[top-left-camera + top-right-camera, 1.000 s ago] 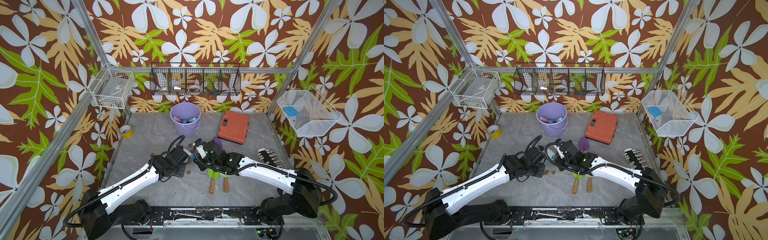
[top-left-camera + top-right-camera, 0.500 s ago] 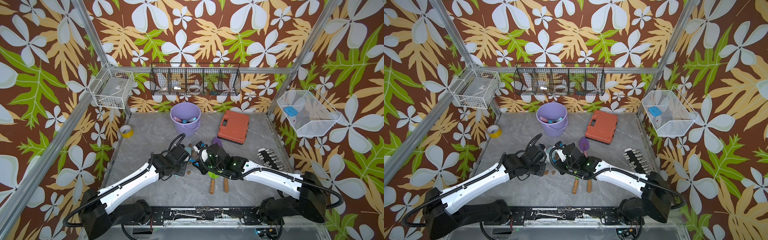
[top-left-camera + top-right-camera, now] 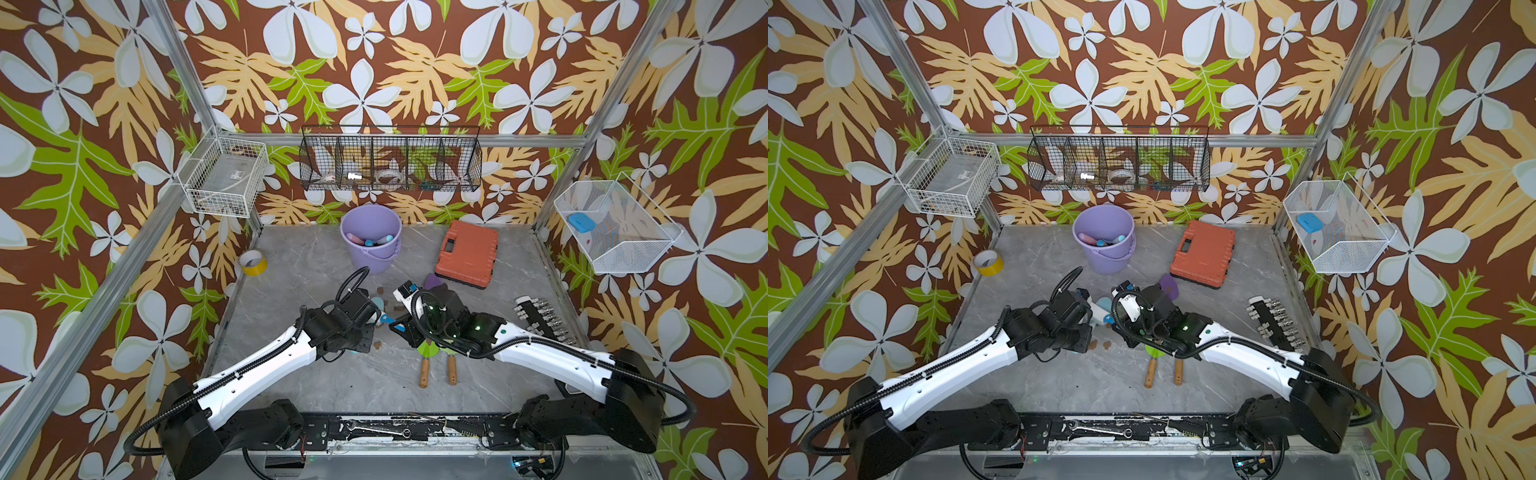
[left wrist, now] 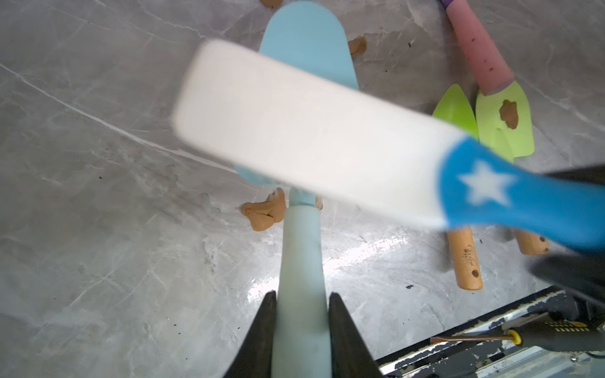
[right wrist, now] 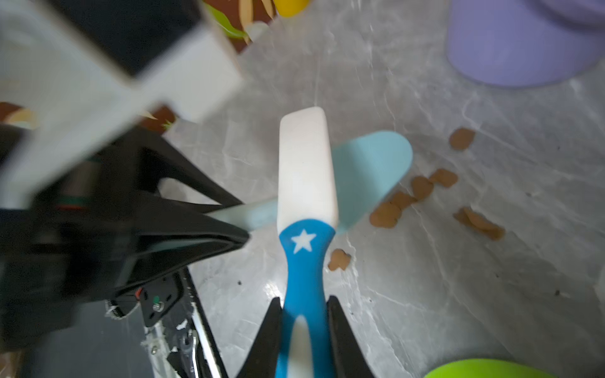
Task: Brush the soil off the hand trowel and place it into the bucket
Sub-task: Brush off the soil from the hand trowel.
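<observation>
Trowel (image 4: 301, 255) is light blue, with my left claw (image 4: 300, 294) clenched on its handle, over the middle of the surface (image 3: 291, 291). My right claw (image 5: 303, 299) grips the brush (image 5: 306, 170), laid across the blade. I should sweep gently toward the tip and hold the handle steady. Blade parts I can see look clean; soil (image 5: 386, 214) blobs lie beside it. Bucket (image 3: 374, 257) stands at 12 o'clock.

The grey marble-patterned table (image 4: 98, 261) looks polished and glossy; the pale-blue plastic trowel (image 4: 302, 49) is smooth and matt, the brown soil blobs (image 4: 263, 214) doughy, creased.
</observation>
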Controlling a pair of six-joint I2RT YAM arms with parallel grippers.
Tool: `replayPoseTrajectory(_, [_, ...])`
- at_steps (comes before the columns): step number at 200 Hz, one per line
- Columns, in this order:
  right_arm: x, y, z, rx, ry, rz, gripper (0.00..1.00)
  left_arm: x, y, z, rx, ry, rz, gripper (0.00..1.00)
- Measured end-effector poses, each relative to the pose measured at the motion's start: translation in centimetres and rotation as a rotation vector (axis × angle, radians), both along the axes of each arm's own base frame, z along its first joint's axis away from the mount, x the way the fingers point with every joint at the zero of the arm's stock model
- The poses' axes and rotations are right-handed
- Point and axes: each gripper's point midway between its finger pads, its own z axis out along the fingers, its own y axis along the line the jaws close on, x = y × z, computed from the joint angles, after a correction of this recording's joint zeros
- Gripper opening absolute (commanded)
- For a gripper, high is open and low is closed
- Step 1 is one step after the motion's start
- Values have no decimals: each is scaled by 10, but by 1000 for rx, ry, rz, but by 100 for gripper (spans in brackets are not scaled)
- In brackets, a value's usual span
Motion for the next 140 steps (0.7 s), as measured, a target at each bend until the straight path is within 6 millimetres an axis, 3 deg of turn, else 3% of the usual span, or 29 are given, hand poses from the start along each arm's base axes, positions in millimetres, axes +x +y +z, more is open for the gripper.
replayPoseTrajectory(20, [22, -15, -7, -44, 2, -73, 0, -6, 3, -5, -8, 21, 12, 0])
replayPoseTrajectory(41, [39, -37, 21, -18, -66, -168, 0, -4, -2, 0, -48, -1, 12, 0])
replayPoseTrajectory(62, [38, -38, 62, 80, -142, -189, 0, -3, -5, 3, -104, -27, 29, 0])
replayPoseTrajectory(77, [43, -46, 79, 113, -179, -243, 0, -4, -6, 5, -145, -48, 36, 0])
replayPoseTrajectory(105, [44, -70, 93, 149, -215, -359, 0, -1, -12, 13, -349, -54, 60, 0])
replayPoseTrajectory(140, [33, -93, 104, 220, -222, -428, 0, 12, 3, 16, -693, 11, 179, 0])
